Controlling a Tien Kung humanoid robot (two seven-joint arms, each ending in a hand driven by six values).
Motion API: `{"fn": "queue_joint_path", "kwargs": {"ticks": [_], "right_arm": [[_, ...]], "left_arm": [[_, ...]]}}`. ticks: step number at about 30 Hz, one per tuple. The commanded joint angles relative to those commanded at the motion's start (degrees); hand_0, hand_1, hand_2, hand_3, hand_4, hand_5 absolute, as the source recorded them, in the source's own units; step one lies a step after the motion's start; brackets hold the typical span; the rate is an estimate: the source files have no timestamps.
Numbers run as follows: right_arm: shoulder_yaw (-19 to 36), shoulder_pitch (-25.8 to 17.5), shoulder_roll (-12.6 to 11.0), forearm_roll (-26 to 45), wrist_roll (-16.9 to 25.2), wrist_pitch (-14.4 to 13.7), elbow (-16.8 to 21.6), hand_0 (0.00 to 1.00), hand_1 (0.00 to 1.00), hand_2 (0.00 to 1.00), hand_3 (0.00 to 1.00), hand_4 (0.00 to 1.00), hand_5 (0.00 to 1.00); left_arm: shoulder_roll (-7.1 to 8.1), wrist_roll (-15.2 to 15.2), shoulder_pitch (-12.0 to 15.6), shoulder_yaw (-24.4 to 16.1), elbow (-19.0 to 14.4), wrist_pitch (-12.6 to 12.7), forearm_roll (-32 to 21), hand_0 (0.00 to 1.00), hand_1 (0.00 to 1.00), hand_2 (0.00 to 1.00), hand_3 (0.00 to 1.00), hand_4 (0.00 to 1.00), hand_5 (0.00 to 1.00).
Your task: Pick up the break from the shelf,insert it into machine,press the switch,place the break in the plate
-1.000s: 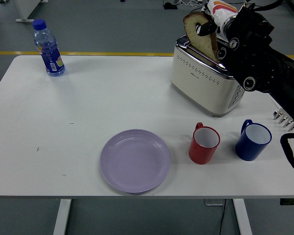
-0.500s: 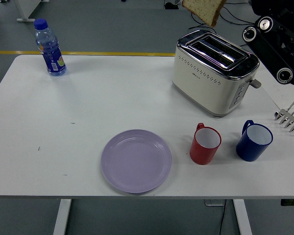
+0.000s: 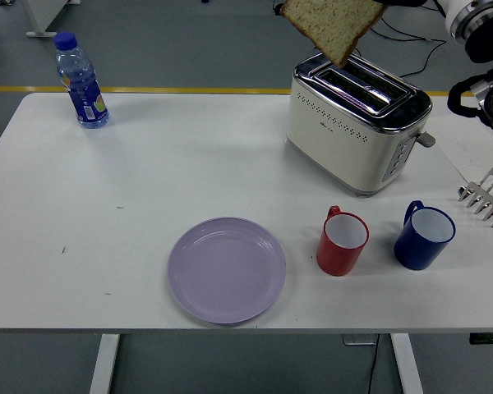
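A slice of brown bread (image 3: pixel 333 25) hangs in the air above the toaster (image 3: pixel 353 123), tilted, with its top cut off by the picture's upper edge. My right arm (image 3: pixel 485 33) shows only at the top right corner. Its hand is almost wholly out of the picture and holds the slice from the side. Both toaster slots (image 3: pixel 357 82) are empty. The lilac plate (image 3: pixel 227 269) lies bare near the table's front edge, well left of and below the bread. My left arm does not show.
A red mug (image 3: pixel 343 240) and a blue mug (image 3: pixel 425 235) stand in front of the toaster. A blue water bottle (image 3: pixel 80 80) stands at the far left corner. A metal rack (image 3: pixel 486 197) pokes in at the right edge.
The bread came up out of the toaster slot and my right arm rose toward the top edge. Since half a second ago the slice has come a little lower and leftward.
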Motion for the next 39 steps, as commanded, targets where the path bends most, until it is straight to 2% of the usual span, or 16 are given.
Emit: {"fn": "queue_joint_path", "kwargs": {"ticks": [6,11,15,20,22,25,31,33,36,39], "right_arm": [[-2.1,-4.9,-2.1,8.7,0.4,-0.6,8.4,0.188,0.242,0.322,0.433,0.306,0.002],[-5.1,-9.0,-3.2,14.4,0.9,-0.9,12.8,0.183,0.234,0.316,0.428,0.301,0.002],[-9.0,-11.9,-3.7,16.6,1.0,-1.1,14.8,0.176,0.205,0.313,0.425,0.293,0.002],[-14.4,-14.8,-2.5,17.7,1.5,-1.7,14.5,0.173,0.199,0.312,0.424,0.287,0.002],[-15.0,-15.0,-2.3,17.8,1.5,-1.8,14.3,0.173,0.199,0.312,0.424,0.287,0.002],[-17.0,-16.5,0.0,18.0,1.9,-2.2,12.6,0.168,0.2,0.31,0.422,0.286,0.002],[-17.1,-19.6,5.3,17.1,2.3,-3.3,9.5,0.167,0.202,0.308,0.421,0.287,0.002],[-17.2,-19.9,5.9,17.1,2.4,-3.4,9.2,0.167,0.202,0.308,0.421,0.287,0.002],[-18.0,-20.9,8.3,16.6,2.9,-3.9,7.0,0.167,0.202,0.308,0.421,0.287,0.002],[-18.3,-21.2,9.1,16.2,3.1,-4.2,6.1,0.164,0.202,0.306,0.421,0.289,0.002]], "left_arm": [[-0.17,0.1,0.4,-0.5,0.0,-0.3,1.1,0.657,0.593,0.591,0.598,0.33,0.941],[-0.22,0.1,0.7,-0.7,0.0,-0.4,1.3,0.656,0.592,0.591,0.597,0.328,0.939],[-0.2,0.0,0.7,-0.5,0.0,-0.3,1.0,0.656,0.592,0.592,0.597,0.325,0.938],[-0.2,-0.2,0.5,-0.2,0.0,-0.3,0.7,0.656,0.592,0.592,0.597,0.326,0.938],[-0.2,-0.2,0.4,-0.2,0.0,-0.3,0.6,0.656,0.592,0.592,0.597,0.326,0.938],[-0.21,-0.2,0.4,-0.4,0.0,-0.2,0.7,0.655,0.594,0.592,0.597,0.326,0.943],[-0.35,-0.2,0.3,-0.5,0.0,-0.2,0.8,0.655,0.592,0.592,0.597,0.325,0.941],[-0.35,-0.2,0.3,-0.5,0.0,-0.2,0.7,0.655,0.592,0.592,0.597,0.325,0.941],[-0.33,-0.2,0.2,-0.2,0.0,-0.2,0.4,0.655,0.592,0.592,0.597,0.325,0.941],[-0.32,-0.3,0.2,-0.1,0.0,-0.2,0.3,0.655,0.592,0.592,0.598,0.325,0.942]]}}
